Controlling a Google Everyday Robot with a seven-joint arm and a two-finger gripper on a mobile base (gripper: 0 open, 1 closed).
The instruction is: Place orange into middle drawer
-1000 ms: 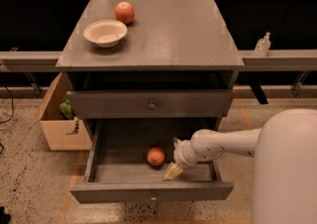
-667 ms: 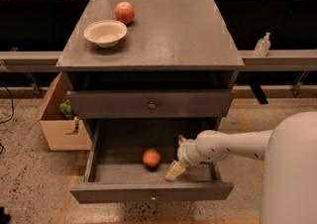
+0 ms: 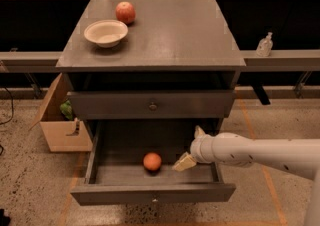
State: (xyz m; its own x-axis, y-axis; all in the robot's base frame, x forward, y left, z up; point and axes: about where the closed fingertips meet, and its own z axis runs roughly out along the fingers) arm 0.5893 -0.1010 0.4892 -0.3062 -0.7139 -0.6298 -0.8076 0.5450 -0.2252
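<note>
The orange lies on the floor of the open middle drawer, near its centre. My gripper is inside the drawer's right part, a short way to the right of the orange and not touching it. Its two pale fingers are spread apart with nothing between them; one fingertip rests low near the drawer floor. My white arm reaches in from the right.
The upper drawer front is shut above the open one. On the cabinet top stand a cream bowl and a red-yellow apple. A cardboard box sits on the floor at left. A small bottle stands on the right ledge.
The orange has rolled slightly left in the drawer and lies free. My gripper has drawn back a little to the right, away from it.
</note>
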